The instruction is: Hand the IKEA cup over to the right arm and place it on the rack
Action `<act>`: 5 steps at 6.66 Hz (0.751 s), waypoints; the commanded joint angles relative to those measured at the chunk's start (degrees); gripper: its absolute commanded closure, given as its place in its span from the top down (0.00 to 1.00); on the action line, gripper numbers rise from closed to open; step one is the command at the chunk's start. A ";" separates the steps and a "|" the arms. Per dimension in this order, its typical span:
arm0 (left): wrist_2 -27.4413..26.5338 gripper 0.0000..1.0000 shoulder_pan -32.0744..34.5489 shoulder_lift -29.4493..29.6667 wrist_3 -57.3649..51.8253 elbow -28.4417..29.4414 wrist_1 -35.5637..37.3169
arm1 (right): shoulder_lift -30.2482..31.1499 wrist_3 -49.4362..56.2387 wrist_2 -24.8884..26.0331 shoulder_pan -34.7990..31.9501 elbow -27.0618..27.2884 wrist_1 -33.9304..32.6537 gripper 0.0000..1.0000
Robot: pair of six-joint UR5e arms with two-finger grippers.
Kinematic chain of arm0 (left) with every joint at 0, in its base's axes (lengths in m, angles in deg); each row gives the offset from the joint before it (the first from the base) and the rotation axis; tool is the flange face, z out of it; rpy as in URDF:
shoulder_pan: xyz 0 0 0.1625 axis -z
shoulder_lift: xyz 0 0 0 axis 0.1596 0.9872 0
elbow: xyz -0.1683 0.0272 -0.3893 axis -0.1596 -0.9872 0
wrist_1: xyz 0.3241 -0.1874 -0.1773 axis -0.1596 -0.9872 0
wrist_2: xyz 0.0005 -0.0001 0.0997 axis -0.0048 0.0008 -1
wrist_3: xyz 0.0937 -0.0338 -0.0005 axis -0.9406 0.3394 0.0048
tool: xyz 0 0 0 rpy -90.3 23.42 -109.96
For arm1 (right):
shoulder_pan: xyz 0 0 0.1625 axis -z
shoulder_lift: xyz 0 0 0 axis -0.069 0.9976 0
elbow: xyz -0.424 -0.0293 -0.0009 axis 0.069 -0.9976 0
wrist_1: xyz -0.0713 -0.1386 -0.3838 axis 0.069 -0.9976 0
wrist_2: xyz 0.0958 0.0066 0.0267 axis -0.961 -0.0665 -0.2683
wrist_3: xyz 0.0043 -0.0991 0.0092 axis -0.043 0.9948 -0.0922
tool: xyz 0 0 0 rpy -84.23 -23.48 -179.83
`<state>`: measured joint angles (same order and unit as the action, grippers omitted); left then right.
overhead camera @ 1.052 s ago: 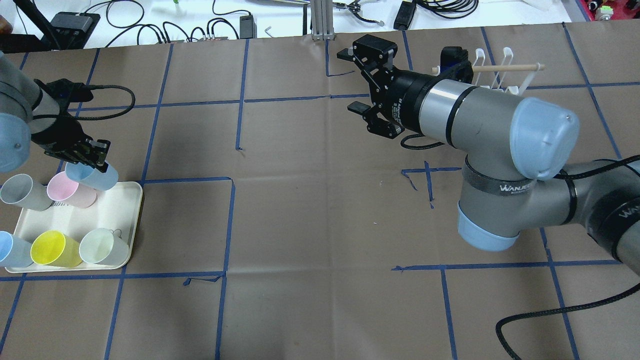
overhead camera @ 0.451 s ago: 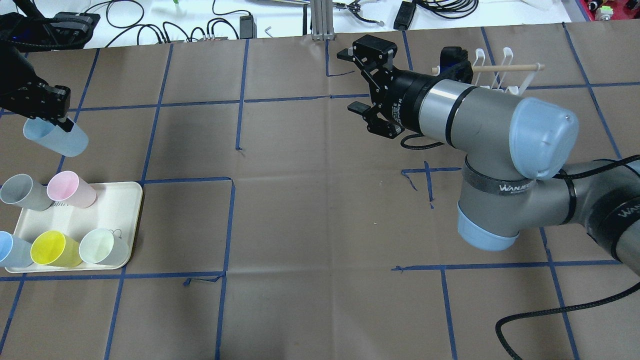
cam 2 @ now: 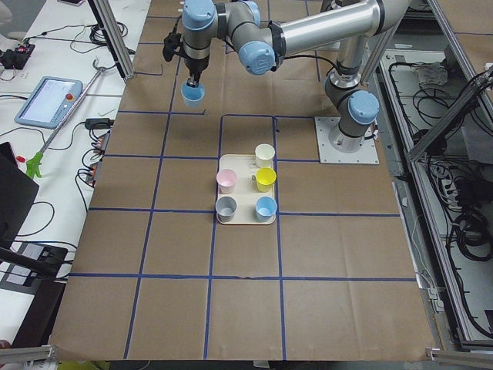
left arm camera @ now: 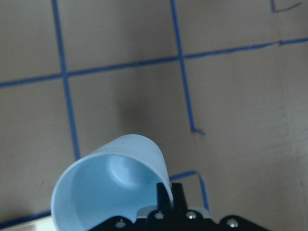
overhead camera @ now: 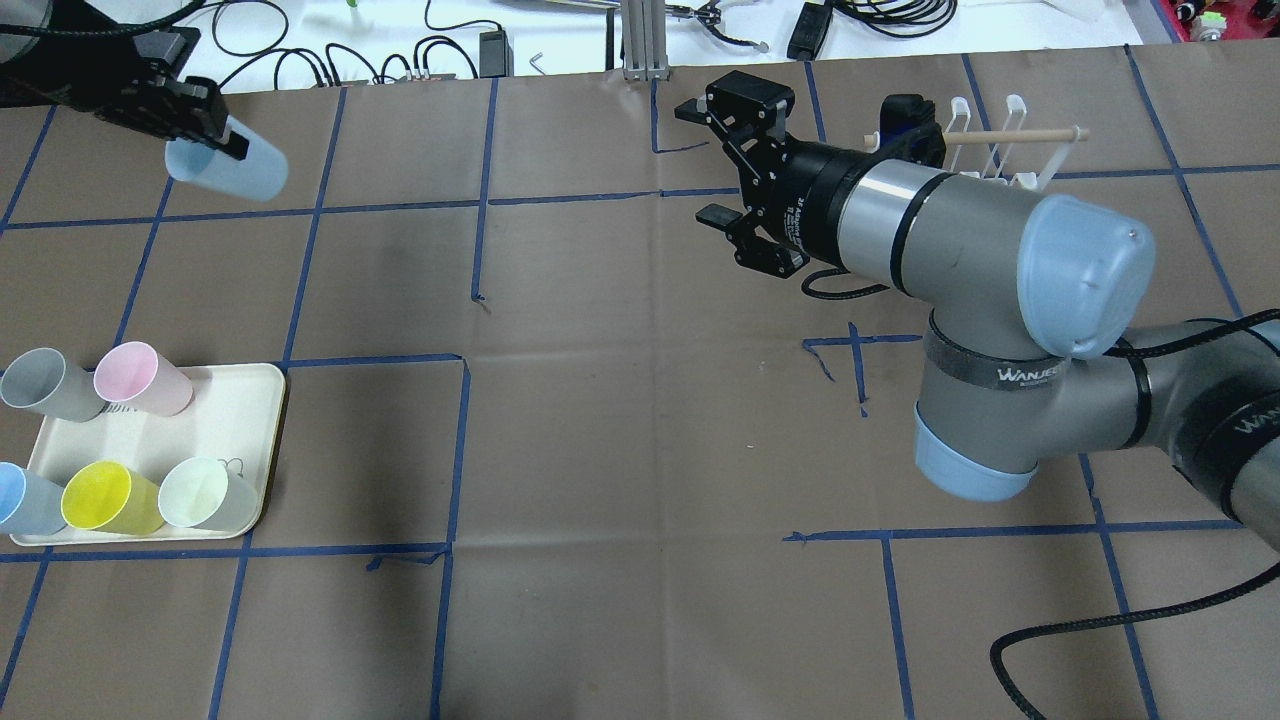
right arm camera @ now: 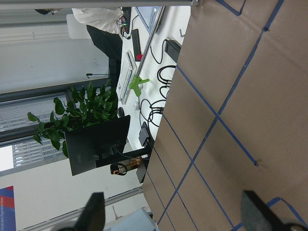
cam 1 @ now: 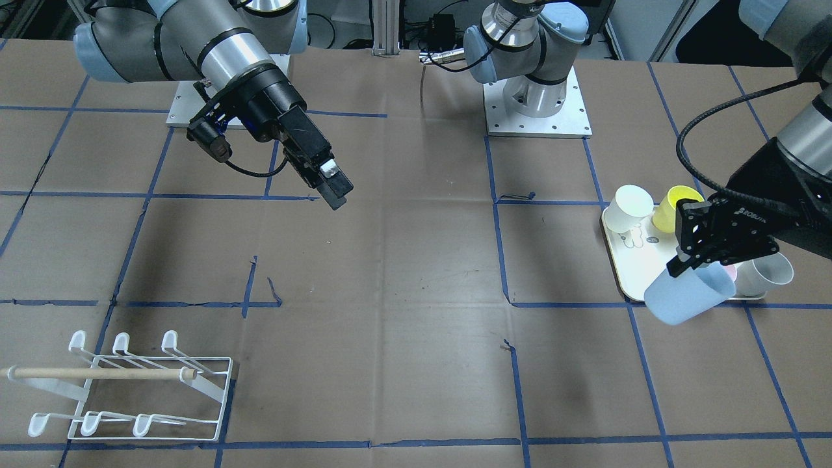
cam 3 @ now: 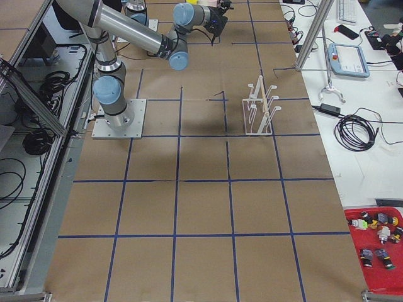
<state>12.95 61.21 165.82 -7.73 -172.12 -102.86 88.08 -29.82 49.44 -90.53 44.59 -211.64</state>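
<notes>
The left gripper (overhead camera: 222,138) is clamped on the rim of the blue cup (overhead camera: 240,172), which hangs tilted in the air at the upper left of the overhead view, well clear of the tray (overhead camera: 240,420) at lower left; the right gripper (overhead camera: 706,160) waits right of top centre, jaws wide apart and empty; the rack (cam 1: 97,374) stands behind it. The step in hand looks like the carry toward the hand-over; next, the cup's free body must come between those waiting jaws.

Brown-papered table (overhead camera: 600,420), blue tape grid (overhead camera: 380,359)
</notes>
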 commanded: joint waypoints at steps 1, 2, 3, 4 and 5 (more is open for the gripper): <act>14.58 0.00 1.58 -0.07 -2.11 -5.41 16.41 | -0.08 0.10 0.00 0.00 -0.08 -0.19 1.00; 19.85 0.00 3.06 0.28 -2.12 -10.84 29.99 | -0.08 0.10 0.00 0.00 -0.08 -0.19 1.00; 23.56 0.00 3.86 0.72 -1.94 -17.25 44.22 | -0.17 0.01 0.52 0.09 -0.08 -0.27 1.00; 28.73 0.00 3.96 1.51 -1.77 -22.79 55.15 | -0.17 -0.08 0.79 0.35 -0.08 -1.14 1.00; 33.22 0.00 4.13 3.17 -1.85 -26.15 63.62 | -0.34 -0.34 3.05 0.44 0.00 -2.98 1.00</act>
<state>41.00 65.08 167.50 -9.57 -193.63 -49.99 87.86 -29.94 50.69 -90.24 44.53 -213.01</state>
